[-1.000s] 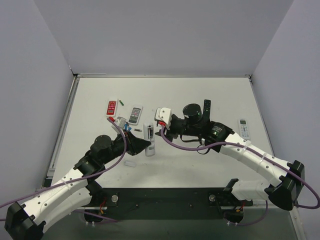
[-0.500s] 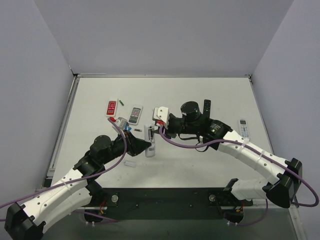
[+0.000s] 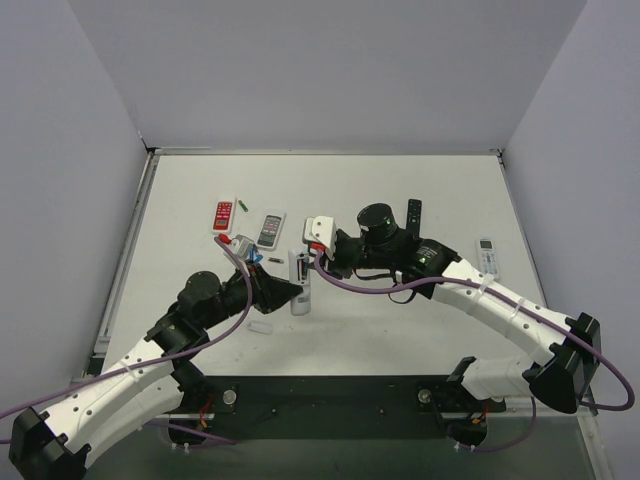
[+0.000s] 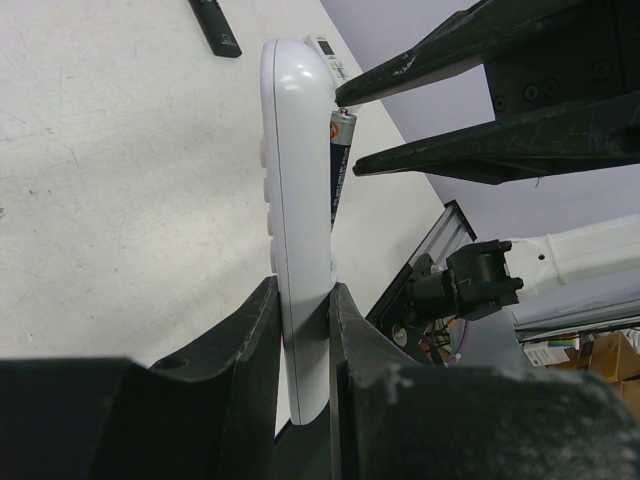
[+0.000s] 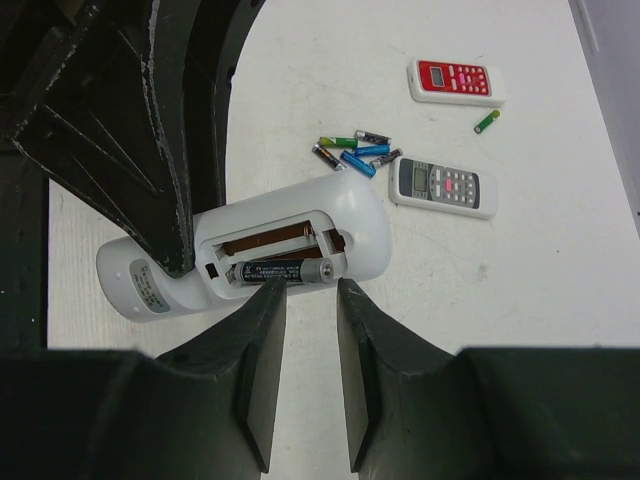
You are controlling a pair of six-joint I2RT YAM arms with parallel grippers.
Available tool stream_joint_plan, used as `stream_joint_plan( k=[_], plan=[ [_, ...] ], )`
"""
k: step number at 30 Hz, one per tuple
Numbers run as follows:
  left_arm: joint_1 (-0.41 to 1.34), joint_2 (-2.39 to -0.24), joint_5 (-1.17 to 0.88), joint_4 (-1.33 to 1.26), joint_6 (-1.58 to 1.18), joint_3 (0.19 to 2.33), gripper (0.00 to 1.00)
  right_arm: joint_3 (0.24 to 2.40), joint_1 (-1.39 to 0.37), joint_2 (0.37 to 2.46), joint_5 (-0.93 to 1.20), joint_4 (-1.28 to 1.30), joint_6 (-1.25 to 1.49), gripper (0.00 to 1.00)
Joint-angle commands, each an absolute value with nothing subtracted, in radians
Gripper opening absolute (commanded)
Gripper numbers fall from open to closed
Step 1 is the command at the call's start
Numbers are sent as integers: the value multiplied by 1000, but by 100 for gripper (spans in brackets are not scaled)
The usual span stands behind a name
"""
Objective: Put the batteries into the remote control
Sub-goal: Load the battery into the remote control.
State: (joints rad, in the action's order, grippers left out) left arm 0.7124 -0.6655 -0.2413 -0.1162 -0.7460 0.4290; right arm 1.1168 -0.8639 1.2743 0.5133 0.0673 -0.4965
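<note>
The remote control [image 5: 355, 215] is plain white, with copper-brown contacts showing in its recess. The battery [image 5: 280, 270] lying there has a dark wrap with pale print and a silver end. The left tool [image 4: 300, 290] and the right tool [image 5: 310, 290] are black, scuffed grey. On the white desk [image 5: 520, 300] lie loose batteries [image 5: 355, 155] in green, blue and dark wraps, a red remote [image 5: 455, 80] rimmed white, and a grey remote [image 5: 443, 187] with pale buttons and one pink.

The white remote control [image 5: 250, 255] shows its open recess holding one dark battery [image 5: 280, 270]; loose batteries [image 5: 355, 153] lie clustered beyond.
</note>
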Motion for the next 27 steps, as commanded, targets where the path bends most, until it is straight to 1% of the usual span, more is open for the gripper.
stream_joint_plan(
  k=[1,12,27],
  plan=[
    [712,-650,-259,-178,-732,476,0,1164,-870,1279,549,49,-505,23],
    [712,-652,-261,-176,-733,472,0,1181,-873,1284,558,60,-509,23],
    [712,-646,-265,-181,-732,474,0,1193,-880,1315,572,86,-517,10]
  ],
)
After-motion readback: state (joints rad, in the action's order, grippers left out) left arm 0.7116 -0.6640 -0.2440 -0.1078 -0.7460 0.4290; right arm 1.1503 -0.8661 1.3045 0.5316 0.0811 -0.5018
